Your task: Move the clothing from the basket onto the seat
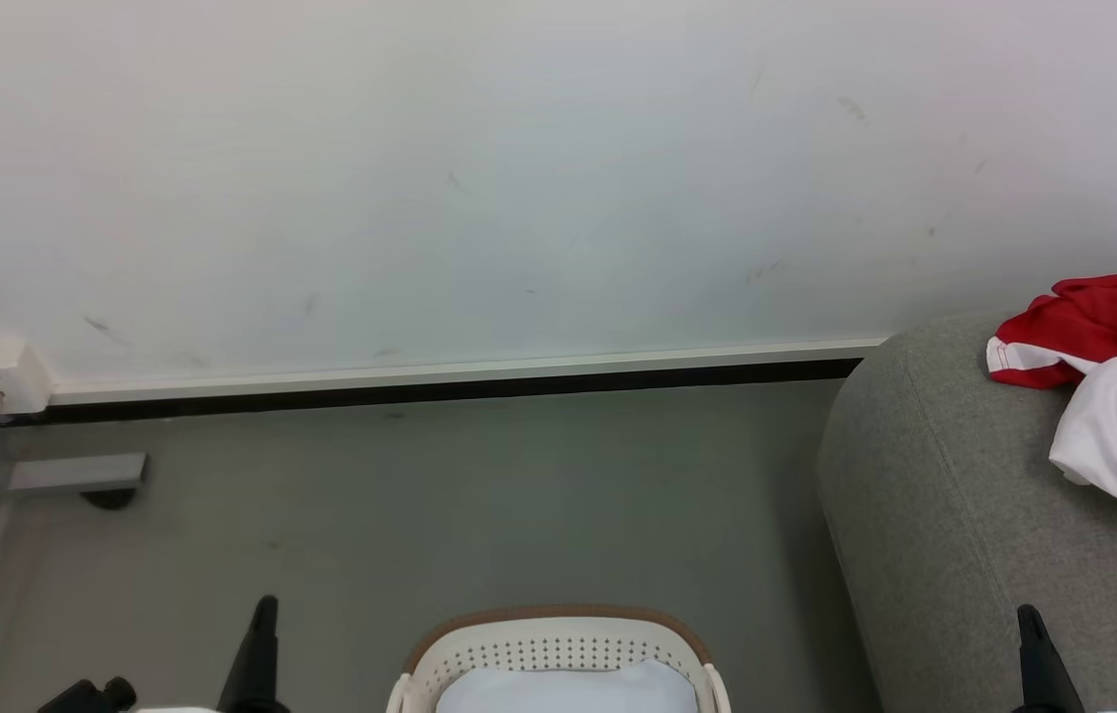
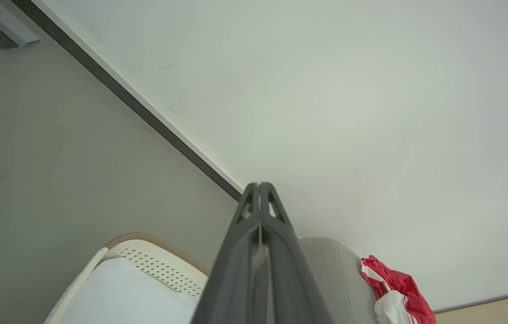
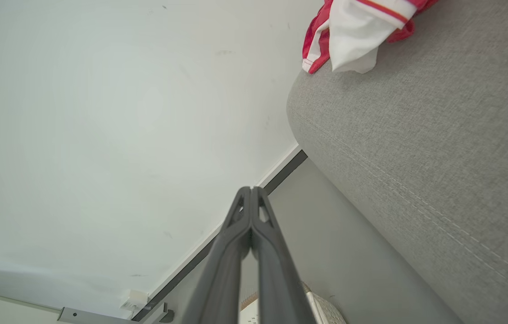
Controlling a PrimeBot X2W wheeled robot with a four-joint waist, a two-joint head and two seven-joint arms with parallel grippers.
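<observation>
While both claws sit clenched on nothing, left claw (image 1: 265, 606) at 7 o'clock & right claw (image 1: 1028, 616) at 5, we see the clothing (image 1: 1108, 386), red w/ white, lying on the seat (image 1: 945, 515) at 3 o'clock; basket (image 1: 558, 644) stands at 6 on the floor (image 1: 479, 495)

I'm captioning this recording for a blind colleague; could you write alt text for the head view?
Red sports clothing with white panels lies on a light grey fabric sofa at right. A cream-white perforated laundry basket with a brown rim stands on the grey floor at bottom centre, between the shut left gripper and right gripper.
</observation>
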